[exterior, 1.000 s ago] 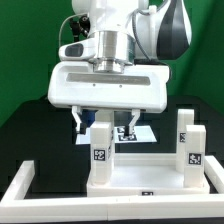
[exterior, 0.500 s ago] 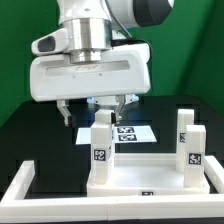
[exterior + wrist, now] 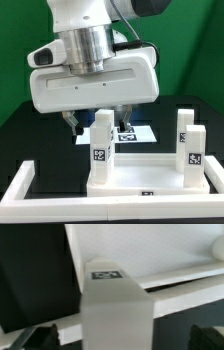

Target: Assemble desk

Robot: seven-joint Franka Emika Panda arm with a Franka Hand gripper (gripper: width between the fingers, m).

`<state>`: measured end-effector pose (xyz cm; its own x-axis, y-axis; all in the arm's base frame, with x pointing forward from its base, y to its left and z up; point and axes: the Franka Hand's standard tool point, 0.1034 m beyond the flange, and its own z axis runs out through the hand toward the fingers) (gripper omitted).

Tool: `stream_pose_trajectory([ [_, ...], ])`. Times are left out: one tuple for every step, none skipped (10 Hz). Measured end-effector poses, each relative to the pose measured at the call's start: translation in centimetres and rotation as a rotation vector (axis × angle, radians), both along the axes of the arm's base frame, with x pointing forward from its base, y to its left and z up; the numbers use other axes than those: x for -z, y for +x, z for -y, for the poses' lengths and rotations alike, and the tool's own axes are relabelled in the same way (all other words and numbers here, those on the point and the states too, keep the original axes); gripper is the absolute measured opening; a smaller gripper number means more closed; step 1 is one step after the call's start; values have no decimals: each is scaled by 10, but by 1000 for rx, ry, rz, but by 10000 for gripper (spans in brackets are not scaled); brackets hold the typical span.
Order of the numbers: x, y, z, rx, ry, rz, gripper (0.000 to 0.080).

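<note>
My claw [image 3: 97, 122] hangs above the front part of the black table [image 3: 30, 135], left of centre, just over the top of the desk leg [image 3: 101, 140] on the exterior view's left. In the exterior view my two dark fingers [image 3: 72, 122] show on either side of that leg's top, one toward the exterior view's left and one toward the right by the marker board [image 3: 135, 131]. In the wrist view the dark fingertips [image 3: 38, 335] sit well apart with the leg [image 3: 115, 308] rising between them, so my claw is spread and pinching nothing; whether a finger brushes the leg I cannot tell.

The desk tabletop panel [image 3: 145, 172] lies flat on the table near its front edge, rimmed side up, just behind the white border strip [image 3: 20, 185] that runs along the front and the left-hand corner. Short square legs stand upright on it: the one under my claw on the exterior view's left, and two more on the exterior view's right, one just behind the other. Each carries a black-and-white tag [image 3: 99, 154] on the face toward the exterior camera. In the wrist view a tag [image 3: 106, 274] shows on the side of the leg, toward its foot, with the white panel [image 3: 150, 252] behind it.
</note>
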<state>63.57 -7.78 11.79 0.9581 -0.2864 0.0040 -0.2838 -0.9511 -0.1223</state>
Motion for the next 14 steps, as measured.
stream_pose_trajectory([
  [5, 0, 1, -5, -9, 1, 649],
  [5, 0, 1, -4, -9, 2, 649],
  [5, 0, 1, -4, -9, 1, 634],
  [5, 0, 1, -4, -9, 0, 634],
  [5, 0, 1, -4, -9, 0, 462],
  [5, 0, 2, -3, -9, 0, 290],
  [6, 0, 1, 6, -8, -1, 288],
  [6, 0, 2, 6, -8, -1, 288],
  [6, 0, 2, 12, -8, -2, 288],
  [7, 2, 1, 263, 5, -4, 288],
  [7, 6, -8, 441, 15, -20, 288],
  [7, 12, -10, 607, 18, -33, 288],
  [9, 15, -8, 795, 30, -60, 290],
  [9, 16, -8, 938, 46, -83, 290],
])
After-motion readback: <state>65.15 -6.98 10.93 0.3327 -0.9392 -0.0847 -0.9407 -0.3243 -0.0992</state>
